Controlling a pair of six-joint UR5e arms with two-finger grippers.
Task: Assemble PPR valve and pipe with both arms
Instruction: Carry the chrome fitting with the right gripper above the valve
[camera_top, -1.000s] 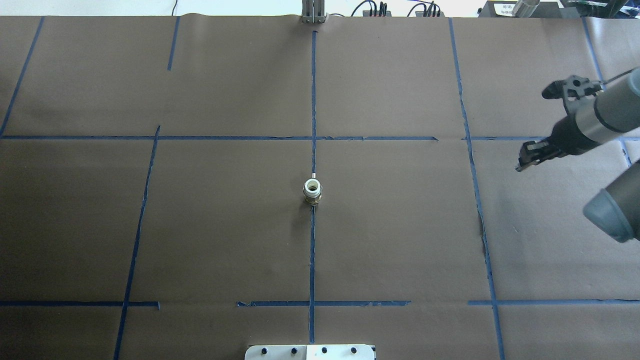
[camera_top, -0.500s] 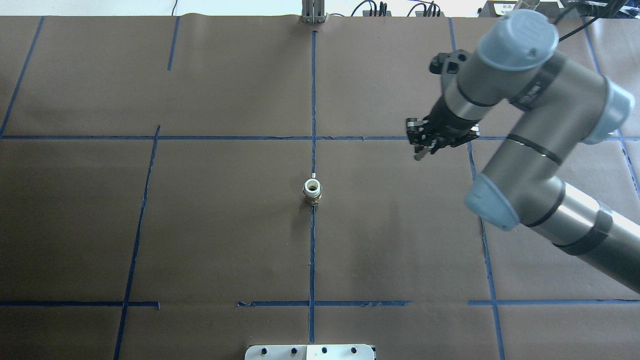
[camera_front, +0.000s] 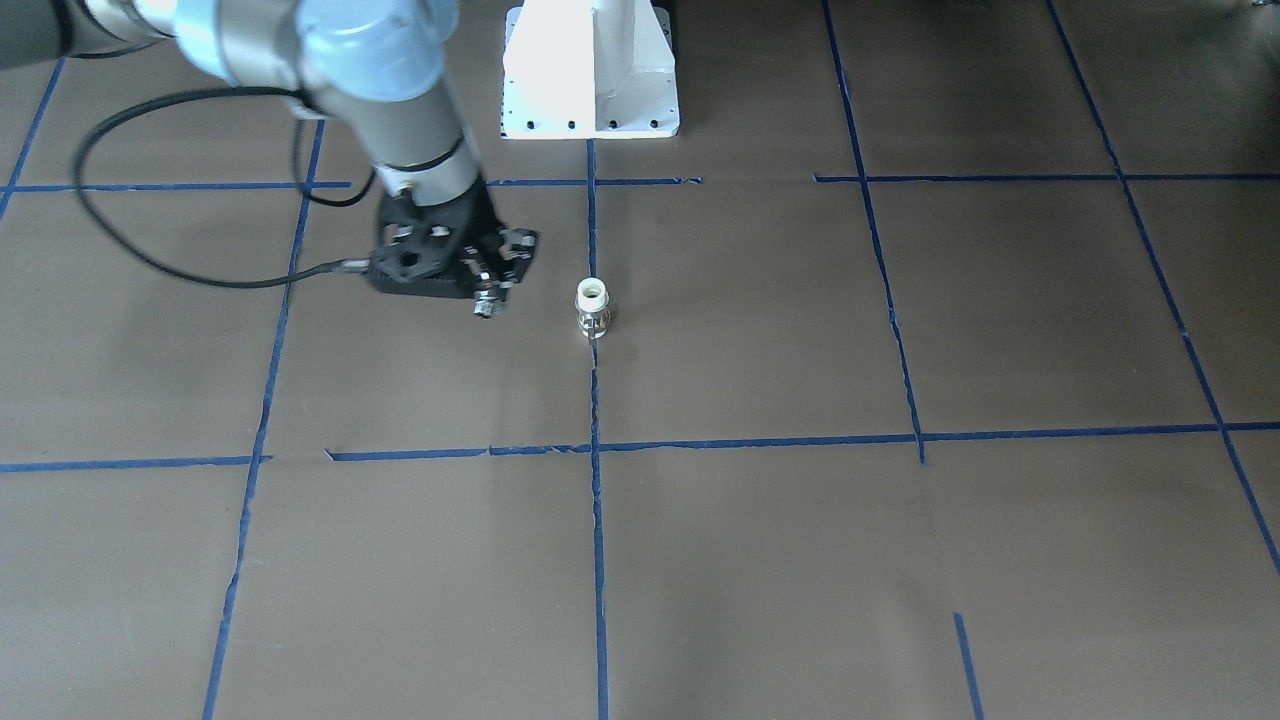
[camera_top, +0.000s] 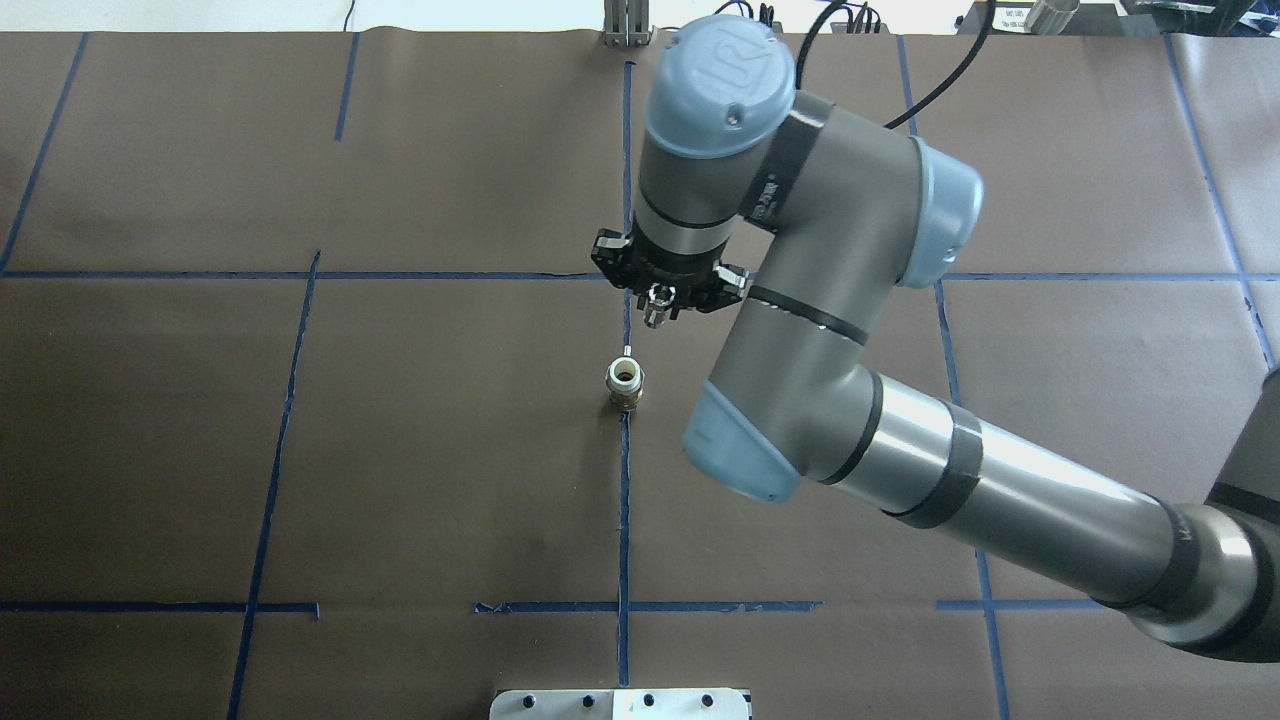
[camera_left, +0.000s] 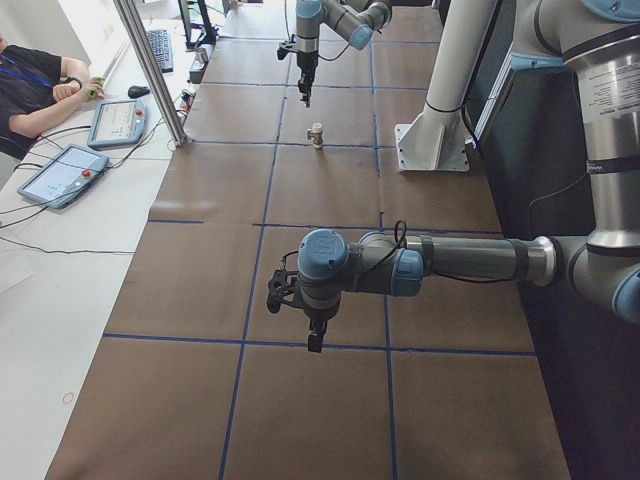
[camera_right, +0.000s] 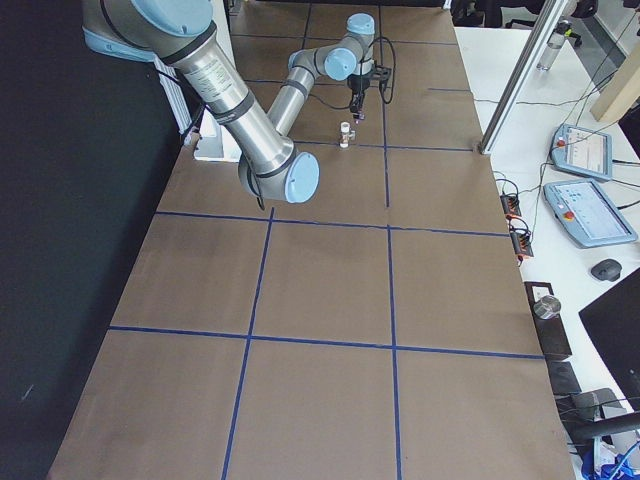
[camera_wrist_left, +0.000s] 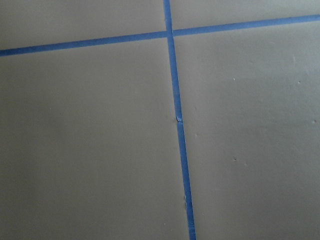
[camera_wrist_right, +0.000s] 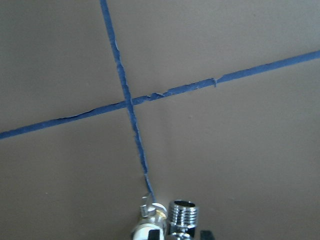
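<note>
A white pipe fitting (camera_top: 625, 383) on a brass base stands upright at the table's middle, on the blue centre line; it also shows in the front view (camera_front: 593, 305). My right gripper (camera_top: 657, 312) hangs just beyond it, a little to its right, shut on a small chrome valve (camera_front: 487, 303). The valve's threaded end (camera_wrist_right: 182, 215) shows at the bottom of the right wrist view. My left gripper (camera_left: 315, 340) shows only in the exterior left view, above bare paper far from the fitting; I cannot tell whether it is open or shut. The left wrist view shows only paper and tape.
Brown paper with blue tape lines (camera_top: 625, 500) covers the table. The white pedestal base (camera_front: 590, 70) stands at the robot's edge. An aluminium post (camera_left: 150, 70), tablets (camera_left: 60, 175) and an operator are at the far side.
My right arm has swung in from the table's right edge to the middle, bringing its gripper to just beyond the fitting. The fitting has not moved.
</note>
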